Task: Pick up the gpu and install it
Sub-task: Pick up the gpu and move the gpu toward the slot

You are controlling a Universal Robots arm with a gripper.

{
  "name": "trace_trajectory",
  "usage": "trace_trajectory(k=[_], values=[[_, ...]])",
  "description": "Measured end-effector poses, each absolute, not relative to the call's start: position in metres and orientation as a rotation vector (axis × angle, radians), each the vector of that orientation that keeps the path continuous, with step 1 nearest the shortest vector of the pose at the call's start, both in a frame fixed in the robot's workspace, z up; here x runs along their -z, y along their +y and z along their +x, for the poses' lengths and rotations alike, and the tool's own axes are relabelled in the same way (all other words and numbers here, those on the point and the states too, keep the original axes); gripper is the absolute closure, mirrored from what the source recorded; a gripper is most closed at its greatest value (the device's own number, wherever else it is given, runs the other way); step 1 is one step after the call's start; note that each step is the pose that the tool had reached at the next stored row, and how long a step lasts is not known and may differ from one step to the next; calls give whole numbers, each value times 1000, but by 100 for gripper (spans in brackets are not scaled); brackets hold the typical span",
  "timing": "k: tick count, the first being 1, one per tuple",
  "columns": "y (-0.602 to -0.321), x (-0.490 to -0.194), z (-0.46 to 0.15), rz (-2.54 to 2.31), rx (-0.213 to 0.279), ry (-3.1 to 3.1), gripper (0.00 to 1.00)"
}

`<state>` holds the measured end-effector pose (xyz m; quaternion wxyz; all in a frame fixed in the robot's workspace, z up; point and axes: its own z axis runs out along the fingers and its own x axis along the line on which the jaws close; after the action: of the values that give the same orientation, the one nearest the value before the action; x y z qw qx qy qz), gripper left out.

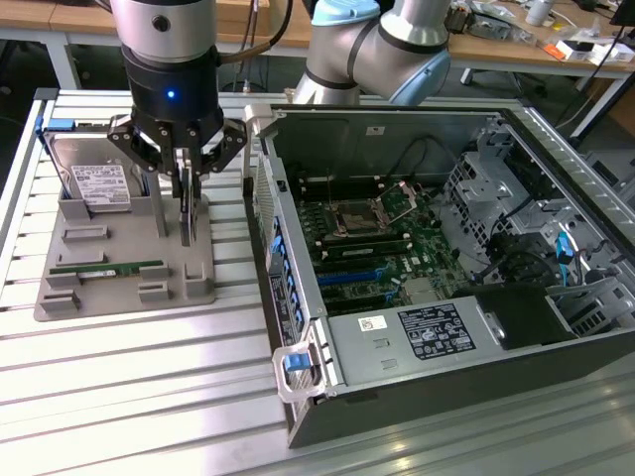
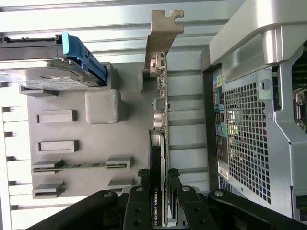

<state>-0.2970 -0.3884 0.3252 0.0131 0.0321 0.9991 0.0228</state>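
Black gpu (image 2: 157, 160) with silver bracket (image 2: 162, 36); grey holder (image 1: 119, 294); green memory stick (image 1: 107, 267).

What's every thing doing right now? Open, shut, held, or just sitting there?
gripper: shut on the gpu.
gpu: upright on edge, gripped, at the gray holder.
hard drive: propped in the holder, untouched.
memory stick: standing on edge in the holder.
computer case: open, insides showing.

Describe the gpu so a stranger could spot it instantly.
On the exterior view's left, beside the open computer case, sits a grey holder tray. The gpu stands on edge at its case side, clamped by the pincer. Unlike the white-labelled hard drive and green memory stick, it is a thin black card with a silver bracket.
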Motion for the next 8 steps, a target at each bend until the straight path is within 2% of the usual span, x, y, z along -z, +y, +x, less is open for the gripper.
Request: trace_trajectory(k=[8], values=[[-388,-329,-297,100,-71,3113,74]])
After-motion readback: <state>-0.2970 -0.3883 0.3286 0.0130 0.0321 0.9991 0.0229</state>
